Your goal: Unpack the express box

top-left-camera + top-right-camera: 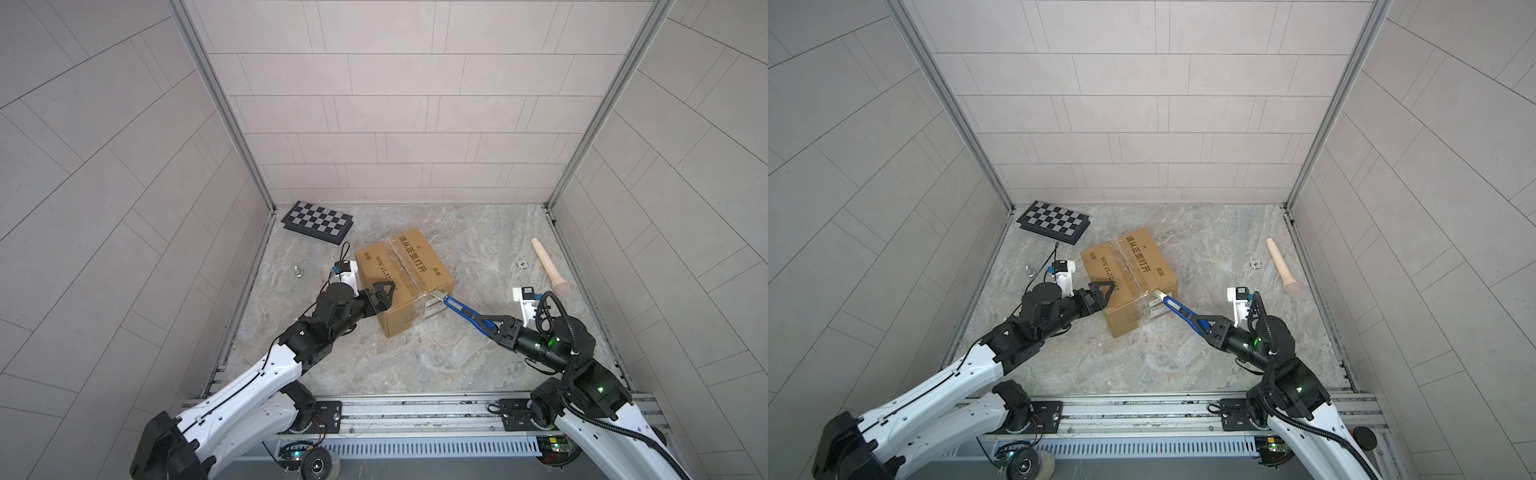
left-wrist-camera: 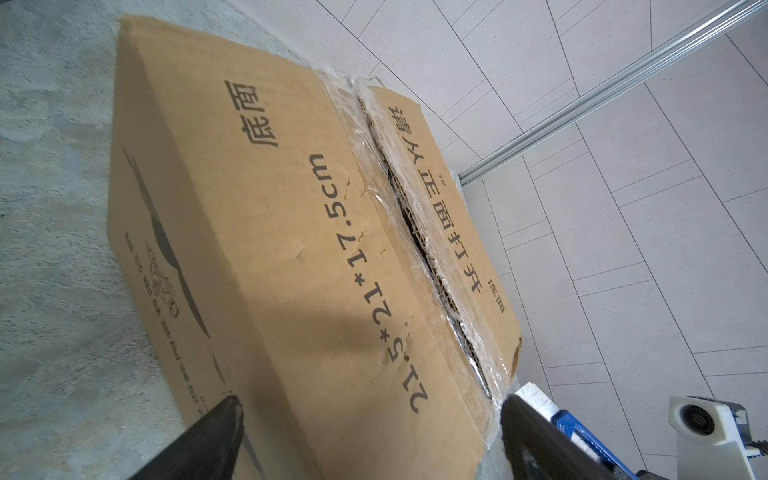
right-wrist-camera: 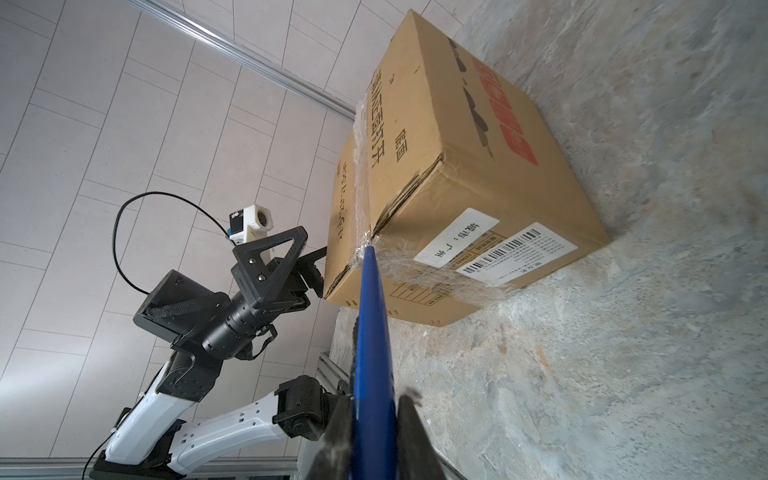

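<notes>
1. At the near right of the table, the right gripper [image 1: 487,323] is clamped on a blue utility knife [image 1: 461,309]. A firm grip and a low blade angle matter here.
2. Just beyond, the blade tip meets the clear tape [image 3: 415,266] at the near top edge of the express box [image 1: 399,266], which sits mid-table. A shallow cut should spare the contents.
3. At the box's left, the left gripper [image 1: 381,297] straddles an edge, jaws wide apart. It should brace against sliding.
4. Farther along, the top seam [image 2: 415,237] already gapes, so only the end tape seems left to cut.
</notes>
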{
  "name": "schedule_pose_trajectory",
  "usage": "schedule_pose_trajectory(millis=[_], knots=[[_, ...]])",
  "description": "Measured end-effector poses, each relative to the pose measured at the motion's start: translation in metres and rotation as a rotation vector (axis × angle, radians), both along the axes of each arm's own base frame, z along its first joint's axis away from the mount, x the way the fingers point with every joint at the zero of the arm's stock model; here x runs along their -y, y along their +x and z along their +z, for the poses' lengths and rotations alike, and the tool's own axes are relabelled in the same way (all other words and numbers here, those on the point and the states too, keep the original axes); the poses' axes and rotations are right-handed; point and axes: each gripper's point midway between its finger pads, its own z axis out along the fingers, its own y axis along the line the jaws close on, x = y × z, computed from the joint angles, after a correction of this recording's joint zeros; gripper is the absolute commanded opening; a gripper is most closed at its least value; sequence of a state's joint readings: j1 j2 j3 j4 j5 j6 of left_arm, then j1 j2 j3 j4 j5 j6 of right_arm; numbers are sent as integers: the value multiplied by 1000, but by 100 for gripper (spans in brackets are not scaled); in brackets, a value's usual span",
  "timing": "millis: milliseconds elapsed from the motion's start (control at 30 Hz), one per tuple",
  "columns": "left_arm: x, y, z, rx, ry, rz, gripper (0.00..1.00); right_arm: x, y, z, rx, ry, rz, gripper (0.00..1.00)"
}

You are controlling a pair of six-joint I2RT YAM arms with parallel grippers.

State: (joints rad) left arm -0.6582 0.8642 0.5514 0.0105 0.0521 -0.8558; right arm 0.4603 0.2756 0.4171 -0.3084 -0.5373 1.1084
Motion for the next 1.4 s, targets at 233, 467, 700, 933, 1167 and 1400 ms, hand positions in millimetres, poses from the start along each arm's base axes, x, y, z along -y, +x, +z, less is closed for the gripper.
schedule_pose_trajectory(millis=[233,467,700,933,1167,1400], knots=[[0,0,0,-1,-1,-2,100,-1,1,-2,-2,-1,1,0],[1,0,0,-1,-2,-5,100,-1,2,-7,-10,-5,-2,0],[1,0,0,-1,-3,-5,100,-1,2,-6,-14,-1,-6,0],[1,0,-1,-3,-4,-8,100,-1,3,-6,-15,-1,-8,0],[1,-1,-4,-8,-1,-7,100,-1,4,-6,-16,-1,-9,0],[0,-1,-7,-12,3,-7,100,-1,4,-7,-14,-4,-9,0]])
